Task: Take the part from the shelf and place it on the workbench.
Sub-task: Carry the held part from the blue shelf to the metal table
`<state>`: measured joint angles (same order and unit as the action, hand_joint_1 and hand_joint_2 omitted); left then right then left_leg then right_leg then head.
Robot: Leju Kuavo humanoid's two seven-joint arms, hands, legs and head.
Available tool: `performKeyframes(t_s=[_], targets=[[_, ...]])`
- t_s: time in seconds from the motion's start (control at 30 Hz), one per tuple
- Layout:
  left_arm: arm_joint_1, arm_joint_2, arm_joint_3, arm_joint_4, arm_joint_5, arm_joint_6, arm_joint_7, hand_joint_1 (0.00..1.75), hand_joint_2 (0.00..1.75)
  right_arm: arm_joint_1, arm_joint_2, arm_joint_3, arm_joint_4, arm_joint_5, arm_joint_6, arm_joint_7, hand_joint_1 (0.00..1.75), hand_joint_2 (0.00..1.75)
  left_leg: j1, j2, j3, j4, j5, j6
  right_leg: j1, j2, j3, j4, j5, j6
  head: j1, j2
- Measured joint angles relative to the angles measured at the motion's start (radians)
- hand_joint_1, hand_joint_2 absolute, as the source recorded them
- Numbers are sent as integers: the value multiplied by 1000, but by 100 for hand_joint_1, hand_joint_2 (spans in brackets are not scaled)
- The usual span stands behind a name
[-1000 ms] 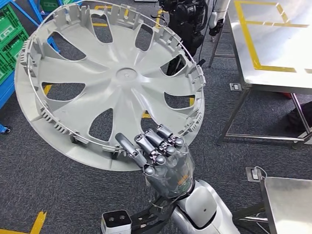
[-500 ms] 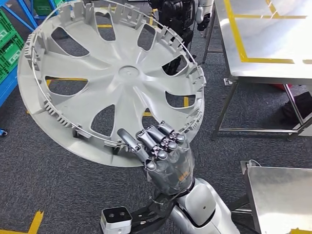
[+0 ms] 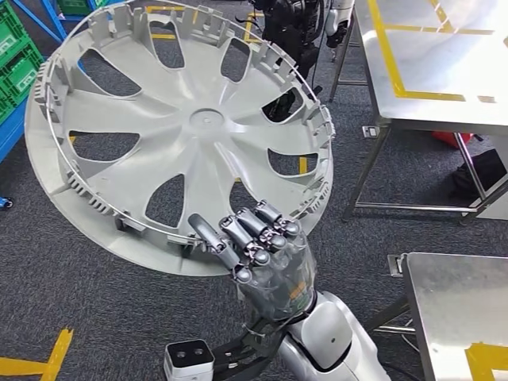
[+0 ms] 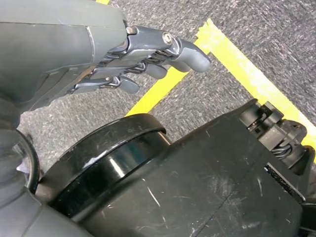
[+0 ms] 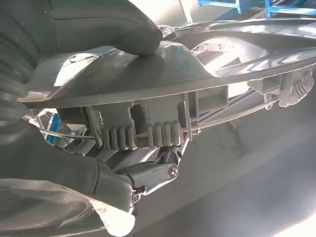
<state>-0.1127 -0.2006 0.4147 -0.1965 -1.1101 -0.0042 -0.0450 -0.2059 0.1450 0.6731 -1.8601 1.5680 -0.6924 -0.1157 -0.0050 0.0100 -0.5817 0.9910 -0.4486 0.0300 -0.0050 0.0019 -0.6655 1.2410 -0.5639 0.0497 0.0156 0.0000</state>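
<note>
Right hand [image 3: 272, 258] grips the near rim of the wheel cover [image 3: 179, 131], fingers [image 3: 263, 234] curled over the inner lip and the thumb pressed against the outer face, as the right wrist view shows. Left hand [image 4: 149, 54] hangs low over the carpet, fingers loosely curled and holding nothing. Held out flat in front of the robot, inner side up, the wheel cover hangs above the carpet and reaches well away from the grip. It looks like thin moulded plastic: light, but broad and springy, so a one-edge hold probably lets it sag and twist; the clipped rim seems the firmest place to hold. Further off to the right stands the steel bench [image 3: 431, 75], marked with yellow tape.
</note>
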Motion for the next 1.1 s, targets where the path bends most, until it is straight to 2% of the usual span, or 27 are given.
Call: performKeyframes(t_s=[0.07,0.1,0.13,0.17,0.2,0.23,0.27,0.3,0.33,0.37,0.4,0.43,0.47,0.5,0.57,0.6,0.63,0.73,0.77,0.8,0.83,0.9,0.93,0.97,1.07,1.1], targets=[[-1,0,0,0,0,0,0,0,175,-2,0,0,0,0,0,1,175,175,-1,0,-11,2,9,-7,0,-3,104,-145,35,-3,0,0],[-2,0,0,0,1,0,0,0,175,-3,0,1,0,0,0,1,175,175,-2,0,-14,3,14,-12,1,-3,143,-204,38,-6,0,0],[-3,0,0,0,1,-1,0,0,175,-4,0,1,0,0,0,2,175,175,-4,0,-17,5,20,-17,2,-3,166,-240,35,-9,0,0],[-3,0,0,0,2,-2,0,0,175,-4,0,1,0,0,0,2,175,175,-4,0,-20,5,25,-21,4,-2,173,-253,32,-14,-1,0],[-3,1,0,0,3,-2,0,0,175,-4,0,0,0,0,0,2,175,175,-4,0,-21,6,30,-26,4,-1,167,-256,36,-22,-1,0],[-3,1,0,0,3,-3,0,0,175,-4,1,0,0,0,0,3,175,175,-3,-2,-26,10,27,-31,3,-2,164,-258,42,-31,-1,0],[-3,2,0,0,3,-3,0,0,175,-5,1,0,0,0,0,3,175,175,-2,-3,-34,27,9,-36,2,-4,158,-260,49,-43,-3,0],[-3,2,0,0,4,-4,-1,0,175,-5,1,0,0,0,0,4,175,175,-1,-5,-48,62,-24,-41,1,-5,151,-263,57,-55,-5,0],[-3,3,0,0,4,-4,-1,0,175,-5,2,0,0,0,0,5,175,175,1,-7,-67,119,-69,-46,1,-7,145,-263,65,-63,-8,0],[-4,3,0,0,5,-4,-2,0,175,-5,2,0,0,0,0,5,175,175,3,-7,-87,189,-114,-50,2,-7,135,-262,72,-69,-11,0],[-5,4,0,0,6,-4,-3,0,175,-5,2,0,0,0,0,6,175,175,4,-7,-102,252,-146,-53,4,-7,125,-260,79,-71,-12,0],[-6,4,0,0,7,-4,-3,0,175,-5,2,-1,0,0,0,6,175,175,5,-7,-105,291,-160,-55,5,-7,116,-257,85,-71,-12,0],[-6,4,0,0,7,-5,-3,0,175,-4,2,-1,0,0,0,6,175,175,6,-7,-91,292,-154,-55,5,-7,106,-254,89,-71,-12,0],[-6,4,0,0,7,-5,-3,0,175,-4,2,-1,0,1,0,6,175,175,7,-7,-59,253,-132,-55,5,-6,98,-249,93,-69,-13,0],[-5,5,0,0,6,-5,-2,0,175,-4,2,-1,0,1,0,6,175,175,7,-9,30,113,-85,-50,6,-4,82,-238,98,-64,-13,0],[-4,6,-1,0,6,-5,-2,0,175,-4,2,-1,0,1,0,6,175,175,6,-10,63,55,-73,-46,7,-4,75,-234,101,-60,-12,0],[-3,6,-1,0,6,-4,-1,0,175,-4,2,-1,0,1,0,6,175,175,4,-11,79,20,-71,-42,8,-4,69,-231,104,-55,-12,0],[0,5,-1,0,6,0,-1,0,175,-4,2,-1,0,1,0,7,175,175,2,-11,73,0,-64,-26,8,-4,57,-227,113,-37,-12,0],[0,4,-1,0,6,0,-1,0,175,-4,2,-1,0,0,0,6,175,175,4,-9,69,-4,-58,-18,7,-4,49,-217,103,-31,-11,0],[0,3,-1,0,6,1,-1,0,175,-5,2,0,0,0,0,6,175,175,5,-8,65,-7,-50,-11,6,-3,34,-189,81,-27,-9,0],[0,2,-1,0,6,1,-1,0,175,-5,2,0,0,0,0,6,175,175,6,-6,60,-8,-43,-5,5,-3,13,-140,47,-23,-7,0],[0,1,-1,0,7,1,0,0,175,-4,2,2,0,0,0,6,175,175,4,-6,46,-7,-33,-1,3,-3,-38,-6,-23,-16,-4,0],[1,1,-1,0,7,1,2,0,175,-3,2,2,0,0,0,6,175,175,4,-5,39,-6,-29,-1,2,-3,-53,40,-40,-14,-4,0],[1,1,-1,0,7,1,4,0,175,-3,2,2,0,0,0,6,175,175,4,-5,34,-5,-25,-2,2,-3,-50,50,-39,-12,-3,0],[0,0,-1,0,7,1,8,0,175,-2,2,2,0,0,0,7,175,175,4,-5,27,-2,-22,-3,2,-3,-8,-6,-3,-13,-3,0],[0,0,-1,0,7,1,8,0,175,-2,2,2,0,0,0,7,175,175,4,-5,27,-2,-21,-3,2,-3,-4,-13,0,-13,-3,0]])
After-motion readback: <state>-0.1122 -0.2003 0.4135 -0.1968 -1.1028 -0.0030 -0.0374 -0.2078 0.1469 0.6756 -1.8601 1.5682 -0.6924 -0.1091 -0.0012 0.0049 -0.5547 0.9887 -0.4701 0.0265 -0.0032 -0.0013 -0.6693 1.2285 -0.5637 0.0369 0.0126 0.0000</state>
